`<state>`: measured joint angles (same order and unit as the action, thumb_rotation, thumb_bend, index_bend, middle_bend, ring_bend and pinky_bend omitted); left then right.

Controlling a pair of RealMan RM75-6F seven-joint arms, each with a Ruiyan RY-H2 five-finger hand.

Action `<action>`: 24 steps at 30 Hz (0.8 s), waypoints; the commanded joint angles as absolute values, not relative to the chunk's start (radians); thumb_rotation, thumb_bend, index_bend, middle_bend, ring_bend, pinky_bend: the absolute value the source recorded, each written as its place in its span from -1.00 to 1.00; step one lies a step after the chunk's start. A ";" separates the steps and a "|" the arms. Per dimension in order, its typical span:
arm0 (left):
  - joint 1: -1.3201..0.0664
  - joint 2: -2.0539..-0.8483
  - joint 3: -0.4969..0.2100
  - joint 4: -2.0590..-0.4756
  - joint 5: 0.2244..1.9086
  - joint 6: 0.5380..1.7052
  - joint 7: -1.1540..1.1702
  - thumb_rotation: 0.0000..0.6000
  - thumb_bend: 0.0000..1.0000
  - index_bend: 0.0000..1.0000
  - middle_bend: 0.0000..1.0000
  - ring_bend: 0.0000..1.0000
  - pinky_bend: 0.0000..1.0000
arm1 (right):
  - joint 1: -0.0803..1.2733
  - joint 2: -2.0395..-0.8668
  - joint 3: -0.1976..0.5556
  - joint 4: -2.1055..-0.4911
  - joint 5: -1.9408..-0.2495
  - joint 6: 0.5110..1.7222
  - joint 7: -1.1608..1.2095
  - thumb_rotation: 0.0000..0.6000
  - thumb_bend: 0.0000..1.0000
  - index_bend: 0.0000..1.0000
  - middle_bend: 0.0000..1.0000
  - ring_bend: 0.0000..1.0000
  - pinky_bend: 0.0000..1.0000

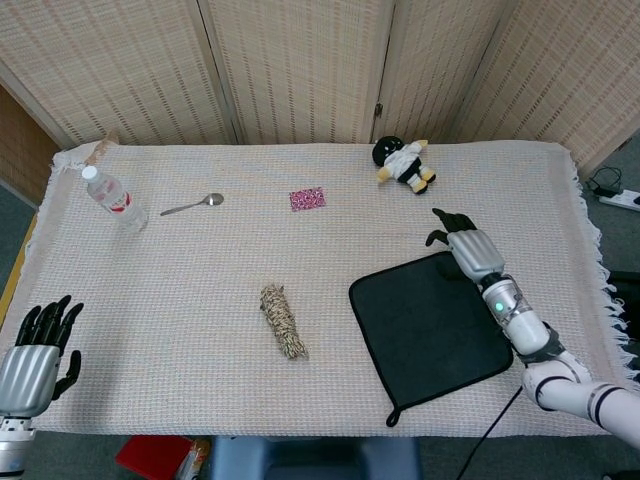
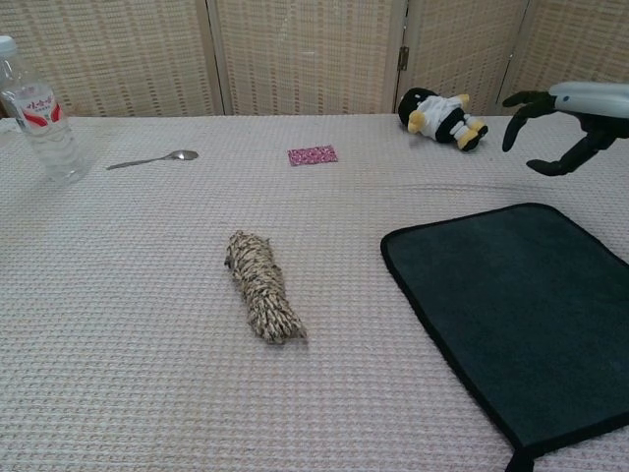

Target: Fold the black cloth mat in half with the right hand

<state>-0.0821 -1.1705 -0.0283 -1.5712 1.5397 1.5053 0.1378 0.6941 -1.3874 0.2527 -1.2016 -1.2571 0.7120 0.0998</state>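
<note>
The black cloth mat [image 1: 428,325] [image 2: 521,315] lies flat and unfolded on the table's right side, with a small loop at its near corner. My right hand [image 1: 462,240] [image 2: 565,116] hovers above the mat's far right corner, fingers apart and curved downward, holding nothing. It does not touch the mat. My left hand [image 1: 35,355] rests open at the table's near left edge, seen only in the head view.
A bundle of twine [image 1: 283,320] [image 2: 262,286] lies left of the mat. Further back are a plush toy [image 1: 403,163] [image 2: 442,117], a pink packet [image 1: 307,198] [image 2: 313,155], a spoon [image 1: 192,205] [image 2: 152,159] and a water bottle [image 1: 113,200] [image 2: 37,113]. Folding screens stand behind the table.
</note>
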 commanded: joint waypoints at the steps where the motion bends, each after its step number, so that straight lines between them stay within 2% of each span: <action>1: -0.081 -1.165 -0.032 -1.571 1.533 1.506 0.130 1.00 0.32 -1.00 -1.00 -1.00 -1.00 | 0.768 -1.484 0.266 -1.086 -1.189 0.617 0.064 1.00 0.00 -0.25 -1.00 -1.00 -1.00; 11: -0.079 -1.153 -0.045 -1.567 1.514 1.513 0.106 1.00 0.32 -1.00 -1.00 -1.00 -1.00 | 0.860 -1.623 0.243 -0.907 -1.153 0.522 0.042 1.00 0.01 -0.23 -1.00 -1.00 -1.00; 24: -0.084 -1.150 -0.046 -1.563 1.503 1.502 0.097 1.00 0.32 -1.00 -1.00 -1.00 -1.00 | 0.873 -1.663 0.205 -0.823 -1.151 0.483 0.039 1.00 0.00 -0.20 -1.00 -1.00 -1.00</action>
